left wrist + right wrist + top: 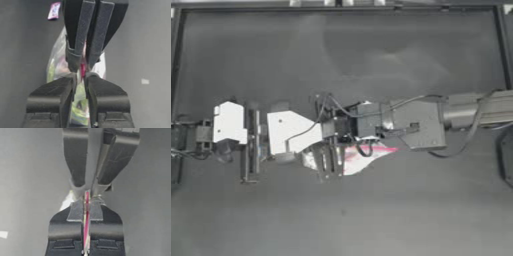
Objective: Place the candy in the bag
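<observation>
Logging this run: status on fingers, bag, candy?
Right gripper shut on the bag, pinching its pink strip mid-table; left gripper slightly open beside it. Candy lies loose on the table, not in the bag. Nothing blocking.

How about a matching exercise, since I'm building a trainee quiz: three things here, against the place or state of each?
Things:
1. small white wrapped candy with pink and blue print
2. clear plastic zip bag with a pink-red strip
3. left claw

States:
A. slightly open at the pink-red strip
B. lying loose on the dark table, apart from the bag
C. pinched at its mouth by the right claw

Pairs: 1-B, 2-C, 3-A
</observation>
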You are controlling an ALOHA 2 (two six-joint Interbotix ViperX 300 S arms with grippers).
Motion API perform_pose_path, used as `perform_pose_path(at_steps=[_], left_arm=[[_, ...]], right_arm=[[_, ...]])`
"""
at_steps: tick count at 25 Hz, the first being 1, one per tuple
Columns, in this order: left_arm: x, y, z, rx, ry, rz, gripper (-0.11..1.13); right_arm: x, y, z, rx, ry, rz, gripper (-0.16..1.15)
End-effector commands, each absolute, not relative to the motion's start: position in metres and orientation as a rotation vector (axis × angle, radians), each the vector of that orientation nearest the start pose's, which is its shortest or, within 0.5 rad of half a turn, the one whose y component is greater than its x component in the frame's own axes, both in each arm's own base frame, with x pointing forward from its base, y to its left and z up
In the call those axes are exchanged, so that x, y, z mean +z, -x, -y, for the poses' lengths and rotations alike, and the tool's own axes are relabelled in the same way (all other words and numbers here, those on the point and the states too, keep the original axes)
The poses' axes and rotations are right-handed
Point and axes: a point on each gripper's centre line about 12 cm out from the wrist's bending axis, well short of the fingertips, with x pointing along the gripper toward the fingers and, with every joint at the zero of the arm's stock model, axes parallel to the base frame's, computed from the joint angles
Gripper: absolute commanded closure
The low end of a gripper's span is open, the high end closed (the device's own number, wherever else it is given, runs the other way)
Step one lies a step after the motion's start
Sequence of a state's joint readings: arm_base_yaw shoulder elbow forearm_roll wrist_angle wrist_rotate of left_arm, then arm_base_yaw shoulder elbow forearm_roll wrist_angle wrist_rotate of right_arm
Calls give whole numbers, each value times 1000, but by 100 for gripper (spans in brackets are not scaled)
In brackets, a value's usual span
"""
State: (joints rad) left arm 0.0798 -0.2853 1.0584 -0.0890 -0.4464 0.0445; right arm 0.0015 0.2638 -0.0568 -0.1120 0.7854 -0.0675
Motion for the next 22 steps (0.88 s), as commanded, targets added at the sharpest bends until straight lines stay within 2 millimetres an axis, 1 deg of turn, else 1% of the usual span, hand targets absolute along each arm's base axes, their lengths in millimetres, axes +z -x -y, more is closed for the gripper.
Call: perform_pose_path(at_steps=[1, 4, 9, 11, 12, 18, 20, 22], left_arm=[[196, -304, -29, 125, 43, -286, 41], [199, -309, -28, 117, 39, -285, 41], [190, -315, -28, 115, 39, -326, 45], [190, -316, -27, 112, 37, -326, 52], [190, -315, -27, 112, 37, -328, 57], [198, -306, -24, 102, 31, -298, 94], [202, -302, -23, 100, 28, -285, 100], [204, -299, -23, 99, 26, -278, 99]], right_arm=[[266, -491, 7, 1, 172, -934, 93], [266, -491, 7, 0, 174, -933, 93], [266, -490, 7, 1, 172, -936, 93], [266, -491, 7, 0, 175, -936, 93], [266, -491, 7, 0, 175, -934, 93], [266, -490, 8, -2, 176, -937, 93], [265, -490, 7, 0, 175, -939, 93], [265, -490, 7, 0, 175, -939, 93]])
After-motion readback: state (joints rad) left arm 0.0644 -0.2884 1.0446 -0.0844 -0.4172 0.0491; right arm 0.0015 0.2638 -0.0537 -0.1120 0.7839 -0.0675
